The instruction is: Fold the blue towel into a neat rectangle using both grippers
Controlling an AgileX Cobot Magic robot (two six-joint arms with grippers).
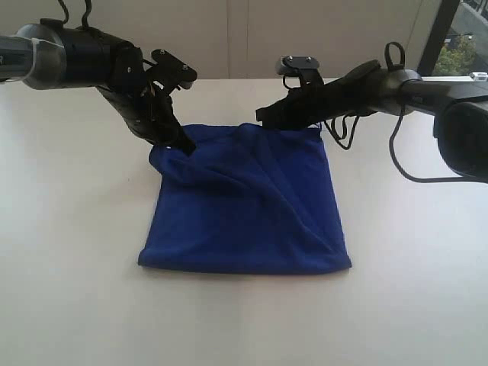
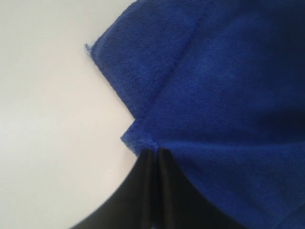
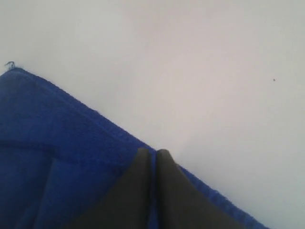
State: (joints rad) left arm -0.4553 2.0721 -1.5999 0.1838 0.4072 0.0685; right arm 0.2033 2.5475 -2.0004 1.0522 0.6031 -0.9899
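The blue towel (image 1: 248, 206) lies folded on the white table (image 1: 69, 252), its far layer rumpled and raised at two spots. My left gripper (image 1: 185, 145) pinches the towel's far left corner. In the left wrist view its dark fingers (image 2: 148, 164) are pressed together on the hem of the blue towel (image 2: 219, 86). My right gripper (image 1: 261, 116) holds the far edge near the middle. The right wrist view shows its fingers (image 3: 164, 167) closed on the edge of the blue towel (image 3: 52, 152).
Black cables (image 1: 396, 152) hang from the right arm over the table's right side. A window (image 1: 457, 38) stands at the back right. White tabletop surrounds the towel on all sides.
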